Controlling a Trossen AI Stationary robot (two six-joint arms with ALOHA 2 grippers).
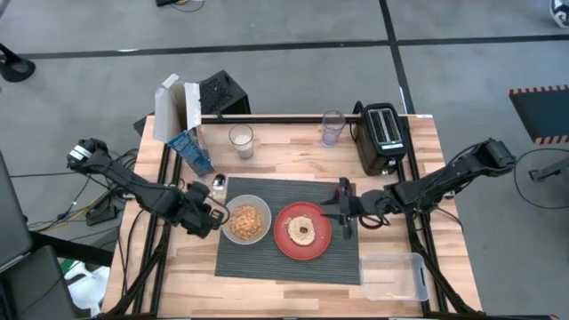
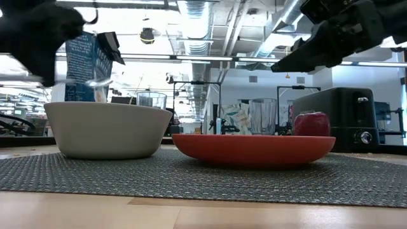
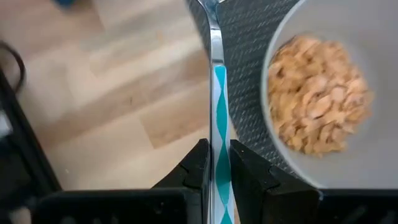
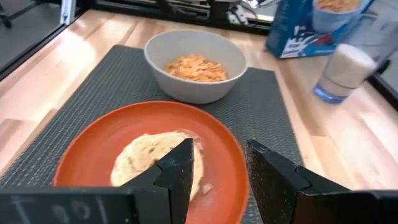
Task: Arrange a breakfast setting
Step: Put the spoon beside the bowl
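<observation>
The left gripper point(image 3: 214, 163) pinches the metal spoon point(image 3: 216, 93) by its teal-patterned handle, fingers point(image 3: 198, 163) closed tight on it, above the left edge of the dark ribbed placemat point(image 1: 267, 258) just beside the pale grey bowl point(image 1: 247, 221) of cereal. The right gripper point(image 4: 217, 165) hovers with fingers parted and empty over the right rim of the red-orange plate point(image 1: 303, 231), which carries a bagel point(image 1: 302, 230). Bowl and plate sit nearly touching on the placemat; its front strip lies bare. The small red round item point(image 2: 311, 123) sits beyond the plate.
</observation>
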